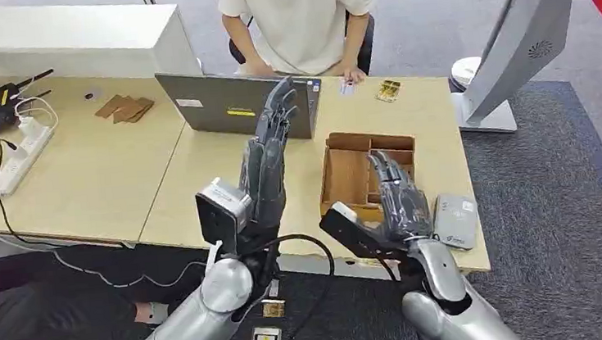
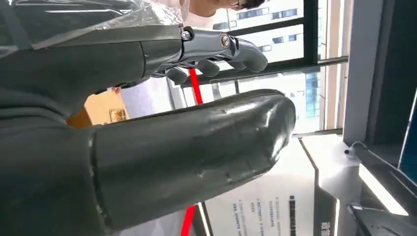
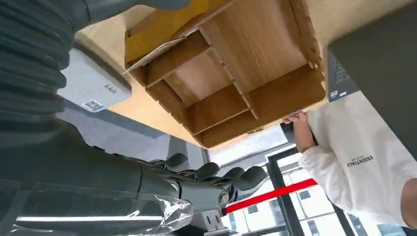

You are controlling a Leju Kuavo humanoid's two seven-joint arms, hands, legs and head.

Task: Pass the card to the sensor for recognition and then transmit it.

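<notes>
1. The left robot hand (image 1: 273, 152) is raised, its dark jointed fingers straight, together and holding nothing.
2. The right robot hand (image 1: 399, 198) hovers over the near edge of the compartmented wooden tray (image 1: 346, 174), fingers loosely spread and holding nothing.
3. A flat grey rounded sensor (image 1: 455, 221) lies right of the tray on the pale wood table (image 1: 117, 178).
4. A small card (image 1: 346, 88) lies at the far edge by the person's hand (image 1: 353, 74).

A grey, flat card sensor (image 1: 456, 220) with a small label is seen lying on the table's right front corner, just beside the wooden tray. A yellow outer wall is seen on the tray's near side.
</notes>
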